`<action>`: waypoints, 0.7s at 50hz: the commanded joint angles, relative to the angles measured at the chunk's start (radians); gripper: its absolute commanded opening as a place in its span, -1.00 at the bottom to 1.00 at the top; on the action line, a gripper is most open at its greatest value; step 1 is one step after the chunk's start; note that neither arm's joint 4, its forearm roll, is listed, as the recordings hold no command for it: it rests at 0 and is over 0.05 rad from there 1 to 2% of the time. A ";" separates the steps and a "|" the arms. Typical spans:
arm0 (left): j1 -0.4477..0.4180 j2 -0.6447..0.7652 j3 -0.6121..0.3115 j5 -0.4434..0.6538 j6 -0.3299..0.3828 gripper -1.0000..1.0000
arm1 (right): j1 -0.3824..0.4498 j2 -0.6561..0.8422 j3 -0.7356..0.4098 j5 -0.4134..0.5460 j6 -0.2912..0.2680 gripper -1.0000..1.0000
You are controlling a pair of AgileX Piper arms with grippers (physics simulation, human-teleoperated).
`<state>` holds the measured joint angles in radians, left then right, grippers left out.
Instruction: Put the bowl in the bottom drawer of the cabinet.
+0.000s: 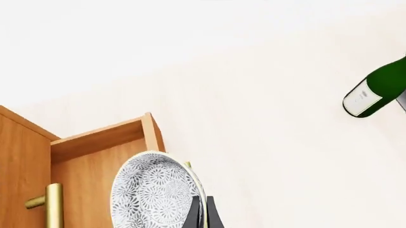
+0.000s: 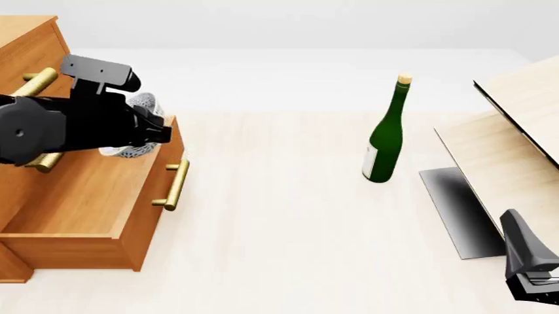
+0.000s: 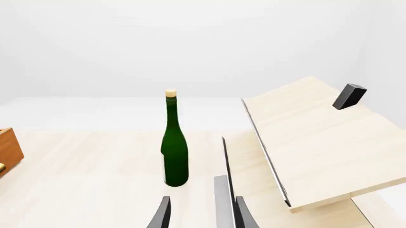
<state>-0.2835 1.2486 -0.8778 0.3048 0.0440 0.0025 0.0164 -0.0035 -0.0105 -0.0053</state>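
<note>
Left gripper [image 1: 201,213] clenched on the rim of the speckled bowl [image 1: 155,192], holding it over the pulled-out bottom drawer [image 2: 83,203]. Open box sits directly beneath; release means straight down. Right gripper [image 3: 199,213] released, far off at 4 o'clock.

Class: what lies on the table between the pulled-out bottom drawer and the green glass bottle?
Nothing: in the front view only bare pale wooden tabletop separates the orange-brown bottom drawer from the green glass bottle.
</note>
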 commanded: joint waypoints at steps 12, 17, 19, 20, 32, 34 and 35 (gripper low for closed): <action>0.116 -0.044 0.080 -0.050 -0.034 -1.00 | 0.000 0.000 0.000 0.000 0.000 1.00; 0.134 -0.043 0.098 -0.063 -0.041 -1.00 | 0.000 0.000 0.000 0.000 0.000 1.00; 0.133 -0.038 0.105 -0.069 -0.046 -1.00 | 0.000 0.000 0.000 0.000 0.000 1.00; 0.136 -0.035 0.106 -0.071 -0.049 -1.00 | 0.000 0.000 0.000 0.000 0.000 1.00; 0.132 -0.002 0.139 -0.109 -0.073 -1.00 | 0.000 0.000 0.000 0.000 0.000 1.00; 0.132 0.005 0.142 -0.115 -0.077 -1.00 | 0.000 0.000 0.000 0.000 0.000 1.00; 0.134 0.006 0.145 -0.118 -0.077 -1.00 | 0.000 0.000 0.000 0.000 0.000 1.00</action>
<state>-0.1581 1.2385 -0.7545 0.2159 -0.0208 0.0025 0.0164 -0.0035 -0.0105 -0.0053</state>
